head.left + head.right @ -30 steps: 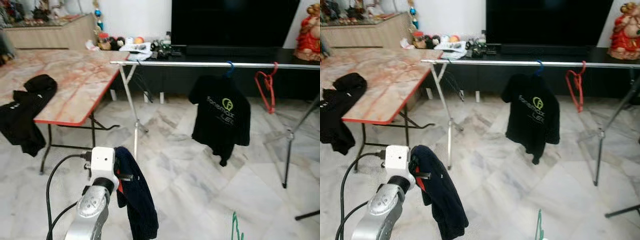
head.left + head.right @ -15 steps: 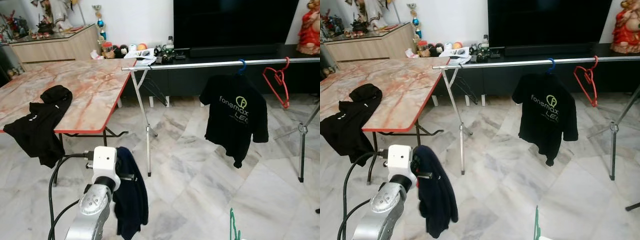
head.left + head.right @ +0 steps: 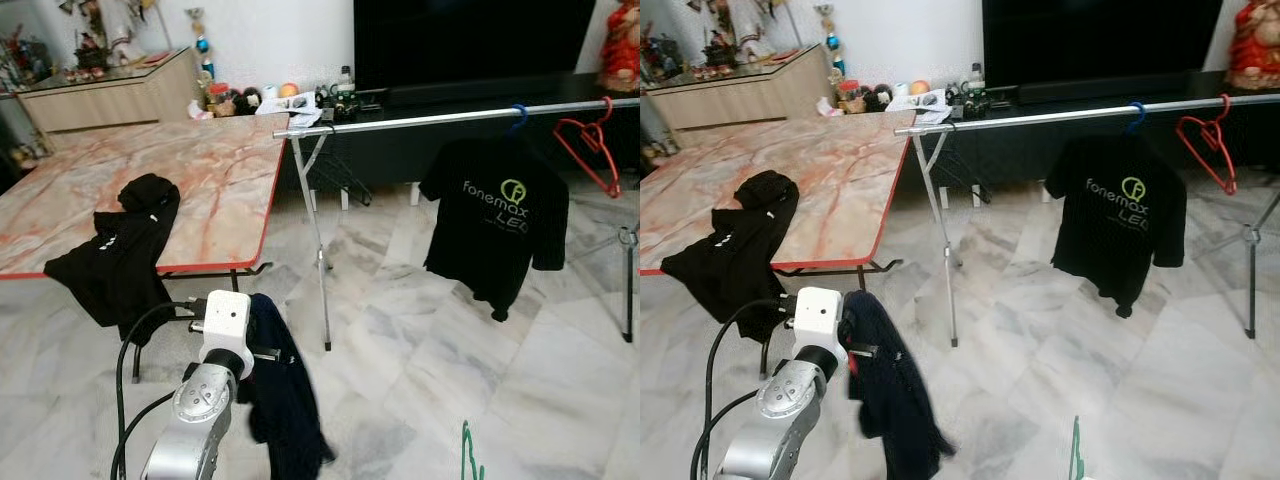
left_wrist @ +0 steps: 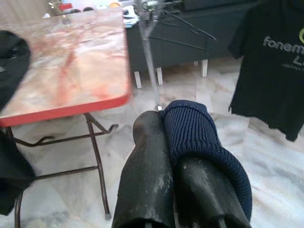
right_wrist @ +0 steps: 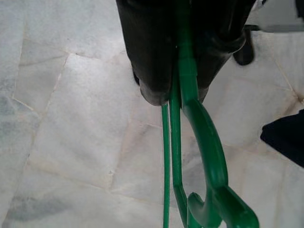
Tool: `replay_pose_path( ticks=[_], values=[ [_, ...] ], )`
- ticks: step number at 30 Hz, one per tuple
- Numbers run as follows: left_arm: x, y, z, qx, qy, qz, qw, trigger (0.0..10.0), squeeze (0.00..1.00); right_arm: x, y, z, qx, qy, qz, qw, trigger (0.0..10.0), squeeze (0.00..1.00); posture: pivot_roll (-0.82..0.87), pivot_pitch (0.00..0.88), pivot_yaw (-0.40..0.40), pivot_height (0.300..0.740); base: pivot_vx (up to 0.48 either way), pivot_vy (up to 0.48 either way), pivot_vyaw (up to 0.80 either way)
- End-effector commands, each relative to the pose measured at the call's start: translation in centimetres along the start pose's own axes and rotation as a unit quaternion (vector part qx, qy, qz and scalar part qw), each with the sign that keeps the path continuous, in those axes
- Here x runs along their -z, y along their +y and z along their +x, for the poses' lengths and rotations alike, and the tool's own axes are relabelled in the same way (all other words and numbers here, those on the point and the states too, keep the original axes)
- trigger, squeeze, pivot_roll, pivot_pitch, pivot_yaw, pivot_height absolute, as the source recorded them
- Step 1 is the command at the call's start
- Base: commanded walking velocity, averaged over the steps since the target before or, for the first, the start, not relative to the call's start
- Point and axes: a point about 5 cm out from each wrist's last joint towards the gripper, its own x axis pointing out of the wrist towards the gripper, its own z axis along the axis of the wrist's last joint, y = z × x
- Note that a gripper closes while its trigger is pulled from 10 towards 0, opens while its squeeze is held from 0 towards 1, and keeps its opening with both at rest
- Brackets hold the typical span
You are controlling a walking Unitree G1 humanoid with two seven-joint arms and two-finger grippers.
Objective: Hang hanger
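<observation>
Left hand (image 4: 173, 142) sits lower left, clamped on a navy garment (image 3: 285, 400); right hand (image 5: 183, 71) is clamped on the green hanger (image 5: 199, 156), bottom centre-right, well short of the rail (image 3: 450, 117)

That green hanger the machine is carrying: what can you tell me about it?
The green hanger looks like thin, smooth plastic, with slim bars and a thicker curved hook end. The right gripper is shut on it, both black fingers pressing its stem, so it hangs over the pale marble floor. In the head views its tip pokes up at the lower edge, apart from the clothes rail.
</observation>
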Motion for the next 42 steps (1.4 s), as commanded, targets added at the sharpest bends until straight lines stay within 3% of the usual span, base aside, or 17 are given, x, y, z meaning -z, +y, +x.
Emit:
replay_pose_path(
  ticks=[1,12,29,42],
  values=[
    [0.1,1.6,-0.3,-0.028,-0.003,0.009,1.000,10.0,0.00,-0.3,1.4,0.1,-0.018,-0.003,0.004,1.000,10.0,0.00,0.02,0.000,0.086,0.740,0.000,0.480,0.00],
    [-0.1,3.1,-0.7,-0.049,-0.007,0.019,0.999,10.0,0.00,-1.0,1.6,0.2,-0.020,-0.012,-0.002,1.000,10.0,0.00,0.04,0.000,0.072,0.740,0.000,0.480,0.00],
    [-1.6,2.5,-1.0,-0.028,-0.050,-0.004,0.998,10.0,0.00,-1.2,1.2,0.2,-0.019,-0.011,-0.013,1.000,10.0,0.00,0.06,0.000,0.038,0.740,0.000,0.000,0.00],
    [-2.0,2.5,-1.2,-0.019,-0.056,0.003,0.998,10.0,0.00,-0.8,1.2,0.2,-0.021,-0.008,-0.004,1.000,10.0,0.00,0.06,0.000,0.046,0.740,0.415,0.000,0.00]
  ],
)
